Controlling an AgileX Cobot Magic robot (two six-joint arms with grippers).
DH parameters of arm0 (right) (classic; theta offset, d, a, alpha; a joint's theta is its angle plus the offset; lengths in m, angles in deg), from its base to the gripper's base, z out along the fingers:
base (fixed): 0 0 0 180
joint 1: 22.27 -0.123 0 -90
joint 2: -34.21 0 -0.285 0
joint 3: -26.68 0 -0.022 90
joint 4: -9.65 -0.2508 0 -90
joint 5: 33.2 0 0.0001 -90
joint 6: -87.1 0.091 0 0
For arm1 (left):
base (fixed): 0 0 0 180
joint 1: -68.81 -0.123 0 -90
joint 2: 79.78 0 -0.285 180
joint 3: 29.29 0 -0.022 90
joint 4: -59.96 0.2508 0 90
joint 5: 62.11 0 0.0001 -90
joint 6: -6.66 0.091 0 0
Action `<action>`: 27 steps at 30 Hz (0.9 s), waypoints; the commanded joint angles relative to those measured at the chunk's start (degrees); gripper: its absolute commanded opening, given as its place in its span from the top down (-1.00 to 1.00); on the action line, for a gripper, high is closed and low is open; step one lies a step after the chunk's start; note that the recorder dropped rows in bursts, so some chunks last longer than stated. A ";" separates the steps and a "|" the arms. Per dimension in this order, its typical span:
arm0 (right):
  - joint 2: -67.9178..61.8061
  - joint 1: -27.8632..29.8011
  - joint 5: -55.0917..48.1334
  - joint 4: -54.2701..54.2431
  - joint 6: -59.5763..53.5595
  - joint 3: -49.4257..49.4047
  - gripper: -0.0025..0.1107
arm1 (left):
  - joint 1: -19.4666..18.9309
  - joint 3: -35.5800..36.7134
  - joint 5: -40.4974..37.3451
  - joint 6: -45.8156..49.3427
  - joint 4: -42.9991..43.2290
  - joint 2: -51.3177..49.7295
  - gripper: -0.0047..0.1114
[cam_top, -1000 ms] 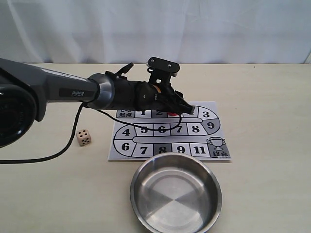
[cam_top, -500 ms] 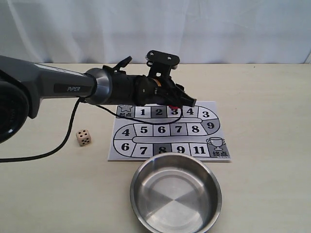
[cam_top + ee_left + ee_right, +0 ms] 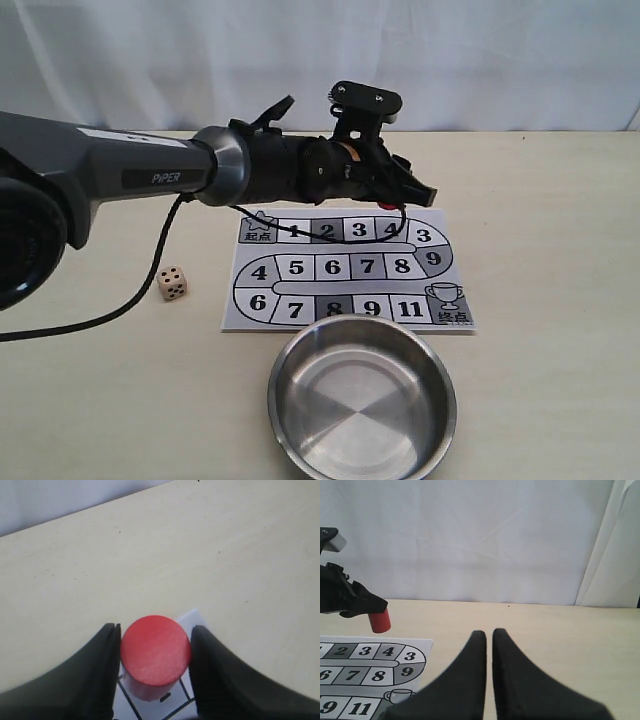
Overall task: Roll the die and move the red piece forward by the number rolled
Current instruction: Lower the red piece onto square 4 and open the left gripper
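Note:
The red piece (image 3: 155, 650), a plain red cylinder, hangs between the black fingers of my left gripper (image 3: 155, 629), which is shut on it. In the exterior view the left gripper (image 3: 415, 192) hovers over the far right part of the numbered board (image 3: 345, 270), and only a sliver of the red piece (image 3: 385, 205) shows under it. From the right wrist view the red piece (image 3: 380, 620) is clearly off the board (image 3: 365, 665). The die (image 3: 172, 283) rests on the table left of the board. My right gripper (image 3: 489, 632) is shut on nothing, low over bare table.
A steel bowl (image 3: 310, 360) stands in front of the board's near edge. The left arm's black cable (image 3: 150, 285) loops down past the die. A white curtain backs the table's far edge.
The left gripper has risen from the board's top row with the red piece and shifted right and farther back. The die and bowl have stayed put.

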 commanded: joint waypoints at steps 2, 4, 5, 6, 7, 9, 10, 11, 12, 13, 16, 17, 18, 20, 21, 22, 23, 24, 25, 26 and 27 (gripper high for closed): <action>0.28 -0.14 -0.37 0.45 0.17 -0.14 0.88 | 0.61 -0.44 4.60 -0.18 0.02 -4.83 0.92; 0.28 -0.14 -0.37 0.45 0.17 -0.14 0.88 | 0.61 -0.44 4.24 -0.18 0.02 -6.10 0.92; 0.28 -0.14 -0.37 0.45 0.17 -0.14 0.88 | 0.61 -0.44 3.83 -0.18 0.02 -6.31 0.92; 0.28 -0.14 -0.37 0.45 0.17 -0.14 0.88 | 0.61 -0.44 3.53 -0.18 0.02 -6.36 0.92; 0.28 -0.14 -0.37 0.45 0.17 -0.14 0.88 | 0.61 -0.44 3.56 -0.18 0.02 -6.47 0.92; 0.28 -0.14 -0.37 0.45 0.17 -0.14 0.88 | 0.61 -0.44 3.56 -0.18 0.02 -6.51 0.92; 0.28 -0.14 -0.37 0.45 0.17 -0.14 0.88 | 0.61 -0.44 3.56 -0.18 0.02 -6.51 0.92; 0.28 -0.14 -0.37 0.45 0.17 -0.14 0.88 | 0.61 -0.44 3.56 -0.18 0.02 -6.51 0.92; 0.28 -0.14 -0.37 0.45 0.17 -0.14 0.88 | 0.61 -0.44 3.79 -0.18 0.02 -6.50 0.92; 0.28 -0.14 -0.37 0.45 0.17 -0.14 0.88 | 0.61 -0.44 3.92 -0.18 0.02 -6.50 0.91; 0.28 -0.14 -0.37 0.45 0.17 -0.14 0.88 | 0.61 -0.44 4.43 -0.18 0.02 -6.50 0.83; 0.28 -0.14 -0.37 0.45 0.17 -0.14 0.88 | 0.61 -0.44 4.50 -0.35 0.02 -6.50 0.79; 0.28 -0.14 -0.37 0.45 0.17 -0.14 0.88 | 0.61 -0.44 4.66 -0.35 0.02 -6.50 0.73; 0.28 -0.14 -0.37 0.45 0.17 -0.14 0.88 | 0.61 -0.44 4.83 -0.35 0.02 -6.50 0.62; 0.28 -0.14 -0.37 0.45 0.17 -0.14 0.88 | 0.61 -0.44 4.81 -0.35 0.02 -6.50 0.57; 0.28 -0.14 -0.37 0.45 0.17 -0.14 0.88 | 0.61 -0.44 4.81 -0.50 0.02 -6.50 0.54; 0.28 -0.14 -0.37 0.45 0.17 -0.14 0.88 | 0.61 -0.44 4.81 -0.50 0.02 -6.50 0.52; 0.28 -0.14 -0.37 0.45 0.17 -0.14 0.88 | 0.61 -0.44 4.81 -0.50 0.02 -6.50 0.50; 0.28 -0.14 -0.37 0.45 0.17 -0.14 0.88 | 0.61 -0.44 4.87 -0.50 0.02 -6.50 0.49; 0.28 -0.14 -0.37 0.45 0.17 -0.14 0.88 | 0.61 -0.44 5.12 -0.50 0.02 -6.50 0.47; 0.28 -0.14 -0.37 0.45 0.17 -0.14 0.88 | 0.61 -0.44 5.35 -0.50 0.02 -6.50 0.44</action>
